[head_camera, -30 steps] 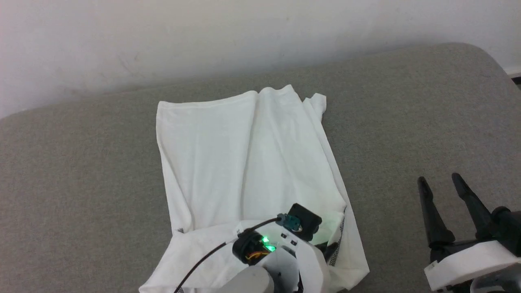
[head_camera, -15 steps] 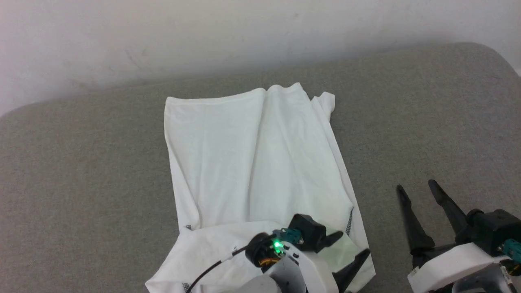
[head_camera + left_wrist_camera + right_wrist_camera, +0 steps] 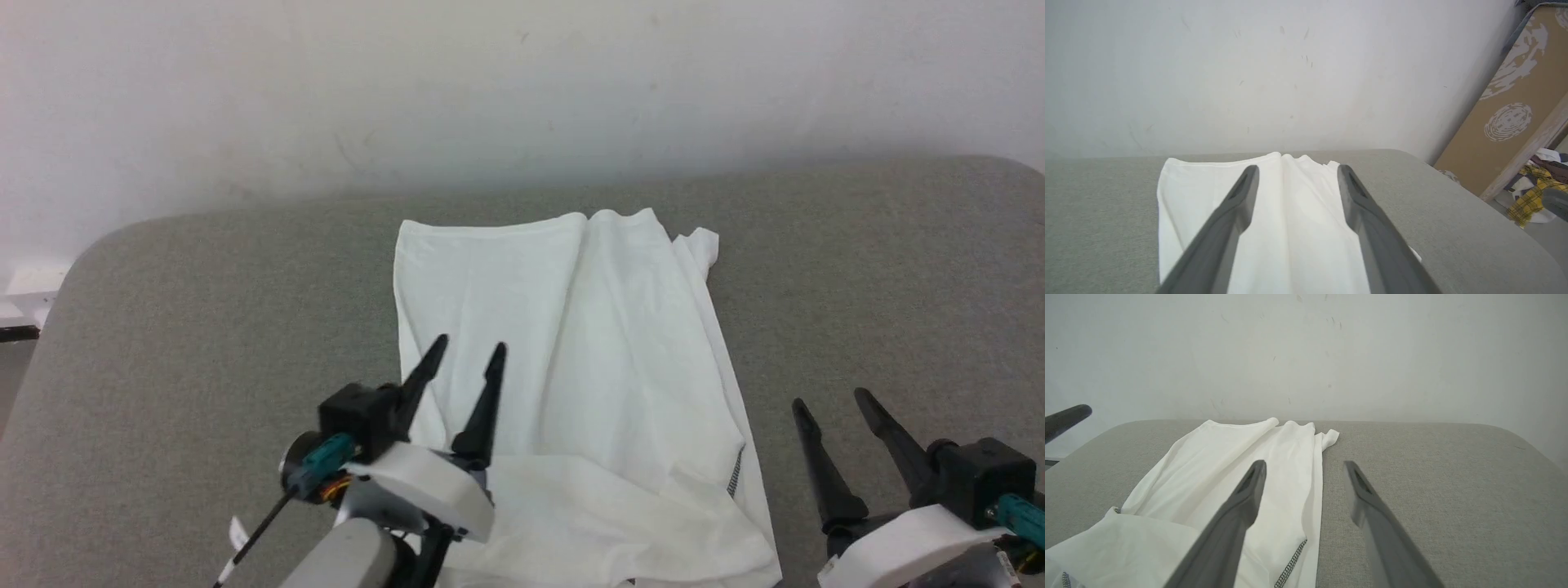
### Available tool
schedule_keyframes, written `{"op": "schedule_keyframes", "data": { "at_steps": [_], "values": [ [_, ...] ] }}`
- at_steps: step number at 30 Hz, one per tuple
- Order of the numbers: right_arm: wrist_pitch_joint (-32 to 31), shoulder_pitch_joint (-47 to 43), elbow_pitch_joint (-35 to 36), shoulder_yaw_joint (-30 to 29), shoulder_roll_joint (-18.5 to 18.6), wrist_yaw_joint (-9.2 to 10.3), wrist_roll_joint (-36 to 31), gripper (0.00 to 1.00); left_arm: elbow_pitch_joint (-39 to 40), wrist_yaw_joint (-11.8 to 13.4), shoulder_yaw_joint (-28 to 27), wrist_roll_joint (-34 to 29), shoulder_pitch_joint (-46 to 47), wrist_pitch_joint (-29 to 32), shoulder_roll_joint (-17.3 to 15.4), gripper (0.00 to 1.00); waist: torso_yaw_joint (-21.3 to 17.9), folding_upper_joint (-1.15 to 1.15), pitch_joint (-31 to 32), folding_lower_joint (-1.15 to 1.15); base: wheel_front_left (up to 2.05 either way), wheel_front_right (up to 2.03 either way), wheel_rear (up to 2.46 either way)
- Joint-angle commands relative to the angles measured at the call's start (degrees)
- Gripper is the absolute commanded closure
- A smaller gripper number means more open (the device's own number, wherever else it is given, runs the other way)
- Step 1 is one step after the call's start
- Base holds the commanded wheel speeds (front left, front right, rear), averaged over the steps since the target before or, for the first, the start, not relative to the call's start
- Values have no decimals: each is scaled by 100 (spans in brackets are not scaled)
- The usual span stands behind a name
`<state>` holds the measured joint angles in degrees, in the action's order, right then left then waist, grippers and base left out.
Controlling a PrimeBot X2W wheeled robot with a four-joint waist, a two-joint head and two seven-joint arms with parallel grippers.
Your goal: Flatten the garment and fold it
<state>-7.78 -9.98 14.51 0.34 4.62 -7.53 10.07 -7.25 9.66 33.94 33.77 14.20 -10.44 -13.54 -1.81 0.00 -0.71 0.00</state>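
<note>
The garment (image 3: 588, 367), a white T-shirt, lies in a long narrow shape on the grey padded surface (image 3: 857, 269), its near end folded over itself with dark seam stitching showing at the right edge. It appears too in the left wrist view (image 3: 1294, 228) and the right wrist view (image 3: 1229, 473). My left gripper (image 3: 472, 353) hovers open over the garment's near left part, fingers pointing toward the wall, nothing between them. My right gripper (image 3: 831, 403) stands open over bare surface just right of the garment, holding nothing.
A white wall (image 3: 522, 90) backs the grey surface. The surface's rounded left edge (image 3: 65, 286) falls away to the floor. In the left wrist view a brown patterned board (image 3: 1515, 106) and a pile of clothes (image 3: 1535, 192) stand beyond the right end.
My left gripper has opened, let go of the garment's near right corner, and moved left and up over the garment. The head camera has shifted, so the whole scene sits lower and further right.
</note>
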Motion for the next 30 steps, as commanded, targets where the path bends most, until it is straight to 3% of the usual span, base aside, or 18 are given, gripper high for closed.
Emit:
{"op": "schedule_keyframes", "data": {
  "at_steps": [1, 9, 16, 23, 30],
  "values": [
    [45, -57, -35, 0, 14, 4, 13, 0, -33, 118, -180, -12, -173, -163, -94, 0, 72, 0, 53, 0, 0, 0, 0],
    [96, -37, -179, -96, 10, 4, 84, 0, 108, 533, -1258, -121, -725, -444, -522, 0, 194, 0, 12, 0, 0, 0, 0],
    [138, 299, -786, -273, -20, 4, 365, 0, 703, 630, -2022, -534, -1385, -454, -783, 0, 340, 0, -133, 0, 0, 0, 0],
    [198, 1477, -2238, -586, 161, 4, 524, 0, 1201, 578, -2329, -706, -1741, -455, -697, 0, 581, 0, -523, 0, 0, 0, 0],
    [-67, 3328, -4014, -829, 540, 4, 930, 0, 1385, 359, -2421, -723, -1488, -455, -280, 0, 870, 0, -1208, 0, 0, 0, 0]
  ]
}}
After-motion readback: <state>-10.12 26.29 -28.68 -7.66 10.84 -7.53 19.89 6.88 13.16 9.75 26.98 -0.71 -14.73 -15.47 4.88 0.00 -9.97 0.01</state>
